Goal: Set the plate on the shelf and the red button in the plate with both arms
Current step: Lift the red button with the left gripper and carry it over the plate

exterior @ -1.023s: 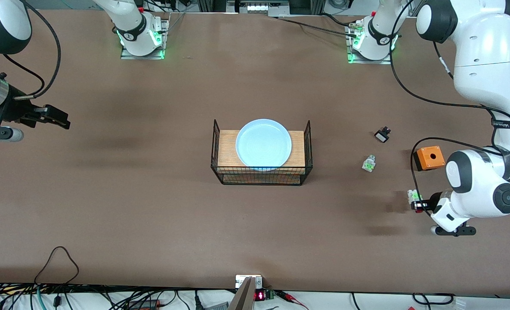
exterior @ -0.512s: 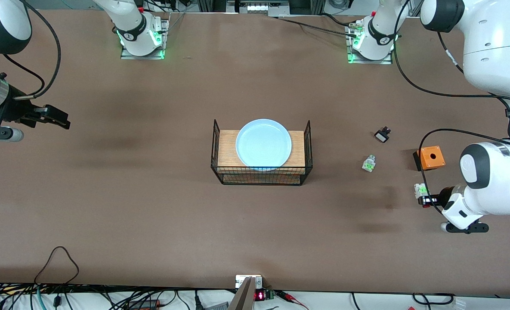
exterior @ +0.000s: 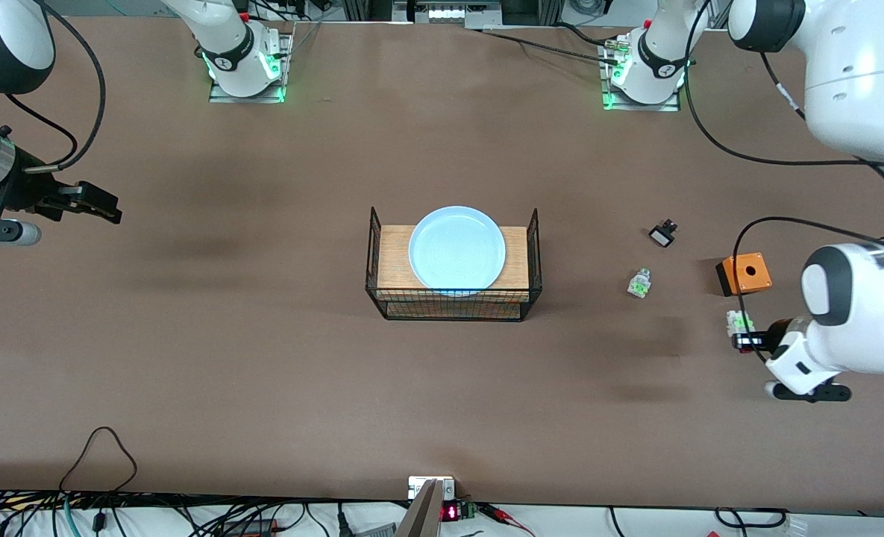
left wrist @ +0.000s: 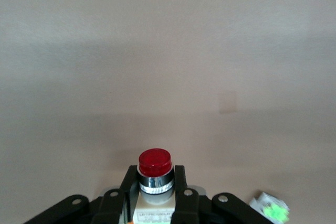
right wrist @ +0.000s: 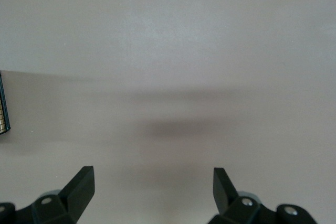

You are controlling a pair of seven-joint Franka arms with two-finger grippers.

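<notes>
The pale blue plate (exterior: 456, 248) lies on a wooden board inside a black wire basket (exterior: 453, 309) at the middle of the table. My left gripper (exterior: 744, 340) is shut on the red button (exterior: 738, 323) and holds it over bare table close to the orange box, at the left arm's end. In the left wrist view the red button (left wrist: 155, 162) sits between my gripper's (left wrist: 155, 181) fingers with its red cap pointing outward. My right gripper (exterior: 103, 206) is open and empty over bare table at the right arm's end, waiting; it also shows in the right wrist view (right wrist: 152, 182).
An orange box with a hole (exterior: 744, 274) stands at the left arm's end. A white-green part without a red cap (exterior: 638, 284) lies between it and the basket, and also shows in the left wrist view (left wrist: 270, 209). A small black part (exterior: 663, 234) lies farther from the front camera.
My left gripper has carried the red button toward the left arm's end of the table, closer to the orange box. The right arm has not moved.
</notes>
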